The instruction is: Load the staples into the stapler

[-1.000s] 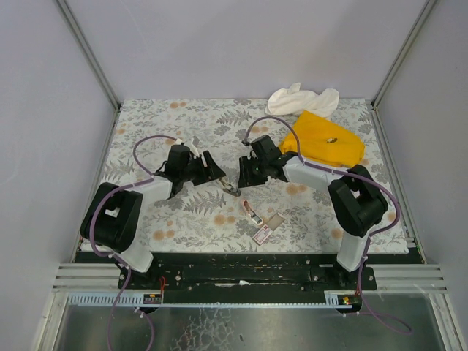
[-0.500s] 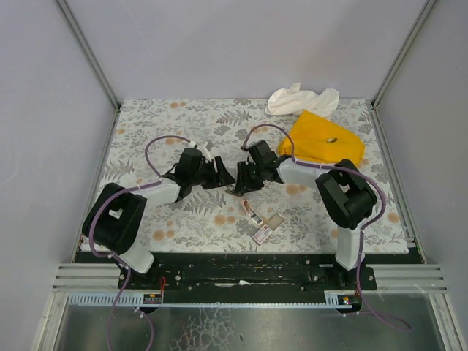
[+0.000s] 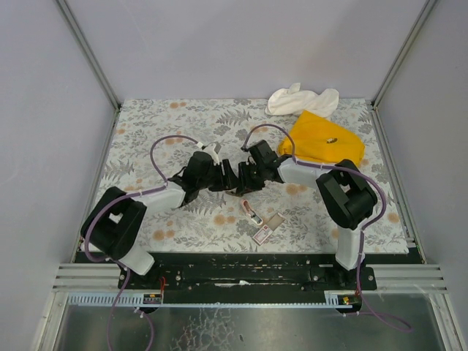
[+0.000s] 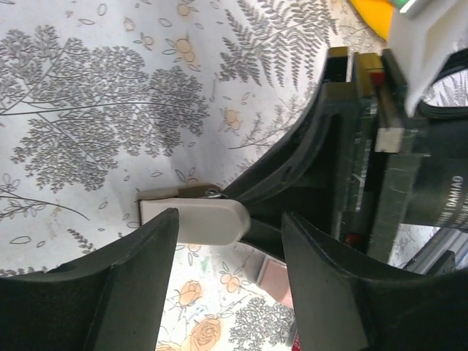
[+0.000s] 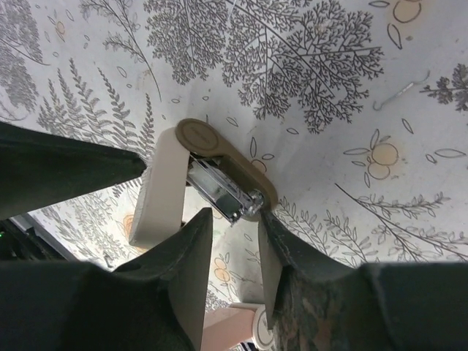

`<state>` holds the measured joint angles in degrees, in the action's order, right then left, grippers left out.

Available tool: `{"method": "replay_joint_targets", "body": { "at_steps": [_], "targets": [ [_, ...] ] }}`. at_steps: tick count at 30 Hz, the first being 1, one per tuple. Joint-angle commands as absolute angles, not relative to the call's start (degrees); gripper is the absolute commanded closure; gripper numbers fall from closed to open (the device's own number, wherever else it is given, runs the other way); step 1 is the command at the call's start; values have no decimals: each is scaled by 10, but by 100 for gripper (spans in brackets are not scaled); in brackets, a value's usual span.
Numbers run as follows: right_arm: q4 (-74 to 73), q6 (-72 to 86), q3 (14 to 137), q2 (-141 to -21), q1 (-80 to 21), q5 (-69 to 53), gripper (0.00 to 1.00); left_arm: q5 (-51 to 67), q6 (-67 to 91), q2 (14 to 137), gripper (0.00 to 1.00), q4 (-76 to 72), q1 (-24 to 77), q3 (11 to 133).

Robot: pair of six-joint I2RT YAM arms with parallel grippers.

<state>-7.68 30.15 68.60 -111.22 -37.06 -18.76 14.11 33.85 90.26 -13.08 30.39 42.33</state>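
The stapler lies swung open on the floral mat, its white top cover (image 5: 157,191) lifted off the tan base (image 5: 219,142) and the metal magazine (image 5: 219,190) bare. My right gripper (image 5: 234,219) is open, and the magazine's end sits just at its fingertips. My left gripper (image 4: 230,223) is open too, with the white cover (image 4: 194,219) just past its left fingertip. In the top view both grippers, left (image 3: 224,178) and right (image 3: 238,181), meet nose to nose and hide the stapler. The staples' pink box (image 3: 262,233) and tan inner piece (image 3: 276,221) lie nearer the bases.
A yellow cloth (image 3: 322,139) and a white cloth (image 3: 301,99) lie at the back right. A small pink-and-white item (image 3: 252,214) sits beside the staples. A bent bit of wire (image 5: 402,88) lies on the mat. Grey walls enclose the mat.
My left gripper has swung right until it meets the right gripper over the stapler. Both pairs of jaws have narrowed a little.
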Motion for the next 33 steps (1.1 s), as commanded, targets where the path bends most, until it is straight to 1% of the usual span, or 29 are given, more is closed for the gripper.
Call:
{"method": "replay_joint_targets", "body": {
  "at_steps": [1, 9, 14, 19, 26, 33],
  "targets": [
    [-107, 259, 699, -1076, -375, -151, 59, 130, 308, 871, 41, -111, 324, 436],
    [-149, 229, 657, -986, -336, -118, 46, 97, 246, 872, 34, -100, 294, 454],
    [-148, 228, 622, -943, -315, -121, 40, 107, 168, 898, 26, -109, 294, 450],
    [-135, 234, 589, -913, -303, -140, 37, 134, 122, 917, 20, -154, 294, 433],
    [-137, 235, 561, -880, -297, -145, 35, 171, 86, 946, 20, -163, 295, 442],
    [-140, 237, 557, -855, -293, -146, 34, 188, 69, 956, 16, -166, 294, 436]
  ]
}}
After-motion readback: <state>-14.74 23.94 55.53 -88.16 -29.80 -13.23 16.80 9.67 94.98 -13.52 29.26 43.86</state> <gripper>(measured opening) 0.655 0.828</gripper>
